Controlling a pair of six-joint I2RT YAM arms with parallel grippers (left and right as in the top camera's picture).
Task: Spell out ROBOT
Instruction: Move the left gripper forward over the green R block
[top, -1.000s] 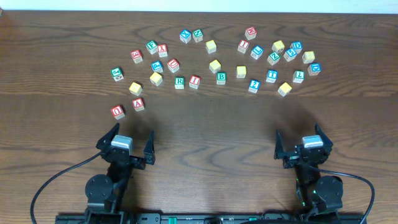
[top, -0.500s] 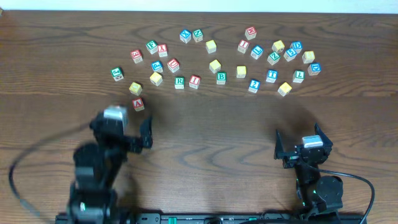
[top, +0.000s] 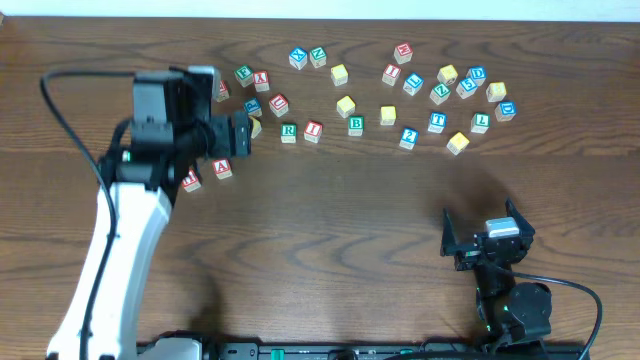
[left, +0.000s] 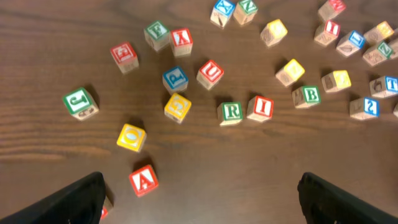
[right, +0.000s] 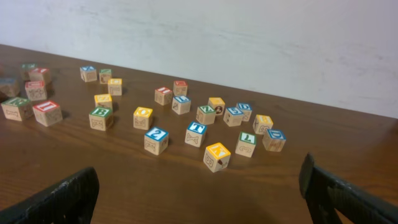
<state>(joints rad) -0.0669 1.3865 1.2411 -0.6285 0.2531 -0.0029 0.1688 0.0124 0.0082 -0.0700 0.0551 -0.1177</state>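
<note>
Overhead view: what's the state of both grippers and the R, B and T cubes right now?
left gripper, open, empty.
right gripper, open, empty.
R cube, loose, letter up, ungripped.
B cube, loose, letter up, ungripped.
T cube, loose, letter up, ungripped.

In the overhead view, the left arm (top: 125, 230) hides the J cube (left: 79, 102) and the yellow O cube (left: 131, 137) from you. In the left wrist view, 1 red cube (left: 105, 210) sits mostly hidden at the bottom edge, its letter unreadable. In the right wrist view, the far-left cube (right: 7, 86) is blurred.
</note>
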